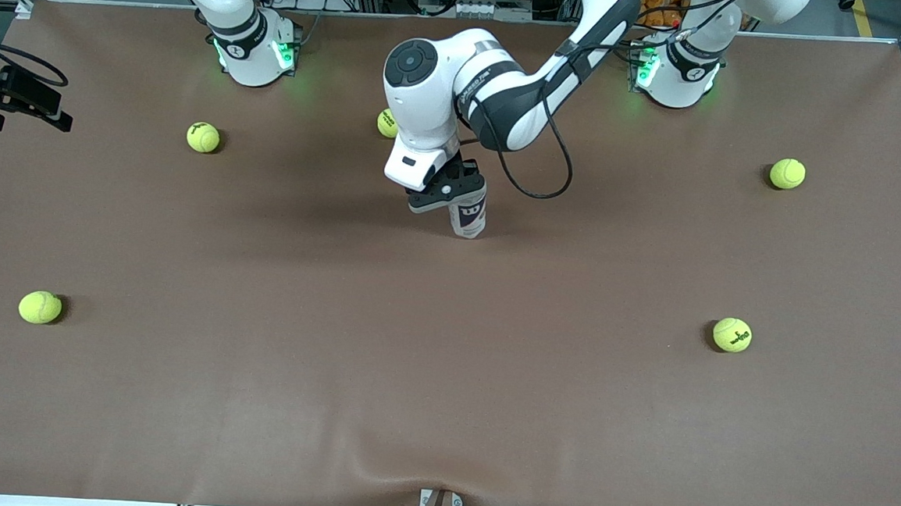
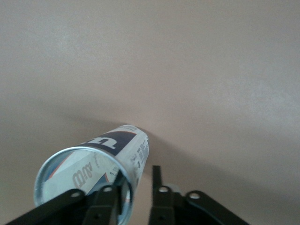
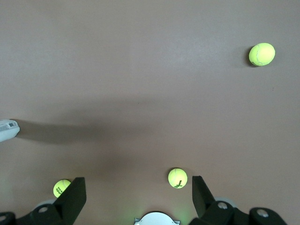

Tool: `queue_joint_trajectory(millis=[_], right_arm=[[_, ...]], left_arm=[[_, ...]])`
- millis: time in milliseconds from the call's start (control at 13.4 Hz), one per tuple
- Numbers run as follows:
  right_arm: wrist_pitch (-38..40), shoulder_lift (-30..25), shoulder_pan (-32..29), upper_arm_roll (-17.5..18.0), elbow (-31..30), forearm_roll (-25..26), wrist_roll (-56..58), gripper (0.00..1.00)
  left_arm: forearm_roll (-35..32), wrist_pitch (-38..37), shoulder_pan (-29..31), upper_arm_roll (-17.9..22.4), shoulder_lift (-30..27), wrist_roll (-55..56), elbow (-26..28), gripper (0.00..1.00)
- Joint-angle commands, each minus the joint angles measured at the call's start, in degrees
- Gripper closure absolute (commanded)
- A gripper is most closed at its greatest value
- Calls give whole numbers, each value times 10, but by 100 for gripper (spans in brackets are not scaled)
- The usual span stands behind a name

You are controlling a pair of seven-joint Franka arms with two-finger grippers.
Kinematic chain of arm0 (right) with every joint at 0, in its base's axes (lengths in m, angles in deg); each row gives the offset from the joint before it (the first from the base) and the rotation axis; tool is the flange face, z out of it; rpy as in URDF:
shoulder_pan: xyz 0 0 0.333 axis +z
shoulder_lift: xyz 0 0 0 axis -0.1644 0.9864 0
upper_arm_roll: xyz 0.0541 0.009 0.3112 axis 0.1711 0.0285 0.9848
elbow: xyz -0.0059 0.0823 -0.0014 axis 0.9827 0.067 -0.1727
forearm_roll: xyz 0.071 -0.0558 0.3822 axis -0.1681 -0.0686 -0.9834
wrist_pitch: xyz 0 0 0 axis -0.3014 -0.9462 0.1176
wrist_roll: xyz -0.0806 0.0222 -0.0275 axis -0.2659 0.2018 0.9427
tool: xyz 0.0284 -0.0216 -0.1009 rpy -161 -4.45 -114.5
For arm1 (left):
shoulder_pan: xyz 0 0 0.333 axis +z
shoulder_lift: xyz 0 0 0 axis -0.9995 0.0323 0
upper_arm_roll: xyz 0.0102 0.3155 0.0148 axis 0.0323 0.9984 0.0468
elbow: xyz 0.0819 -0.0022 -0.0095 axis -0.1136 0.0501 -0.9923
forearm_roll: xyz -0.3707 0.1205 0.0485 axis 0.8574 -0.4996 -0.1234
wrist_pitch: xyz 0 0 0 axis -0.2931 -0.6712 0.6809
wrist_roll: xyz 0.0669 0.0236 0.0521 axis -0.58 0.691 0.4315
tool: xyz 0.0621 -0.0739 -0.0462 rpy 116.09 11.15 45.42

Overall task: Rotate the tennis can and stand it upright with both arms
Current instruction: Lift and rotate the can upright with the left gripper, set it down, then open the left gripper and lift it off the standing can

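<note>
The left tool (image 1: 454, 198) was opening around the metal rim of the tennis can (image 1: 470, 215), which stood nearly upright on the tabletop (image 1: 443, 378) directly beneath it. The empty, thin-walled tube looked light, slick and dentable; the stiff rim seemed safest. The right tool (image 3: 136, 197) waited, spread wide.

You have on your surface (image 1: 443, 378):
- Tennis balls: five. You will find them at (image 1: 203, 137), (image 1: 386, 123), (image 1: 787, 173), (image 1: 732, 334) and (image 1: 40, 307).
- Tennis can (image 1: 468, 213): one.
- Robot arms: two, each with one hand, the left hand (image 1: 448, 193) and the right hand (image 3: 136, 197).
</note>
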Motion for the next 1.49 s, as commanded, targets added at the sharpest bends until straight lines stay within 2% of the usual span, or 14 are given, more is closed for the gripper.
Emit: queue_joint_trajectory(millis=[0, 298, 744, 967, 1413], right_arm=[[0, -4, 5, -1, -4, 9, -1, 0], [1, -4, 5, -1, -4, 10, -1, 0], [2, -4, 6, -1, -4, 10, -1, 0], [2, -5, 6, -1, -4, 10, -1, 0], [4, -5, 6, -1, -4, 9, -1, 0]], left_arm=[[-6, 2, 0, 4, -11, 15, -3, 0], [-3, -8, 1, 3, -46, 15, -3, 0], [15, -103, 14, 5, -132, 9, -1, 0], [10, -164, 56, 4, -181, -18, 0, 0], [17, -192, 198, 2, -266, -230, 2, 0]])
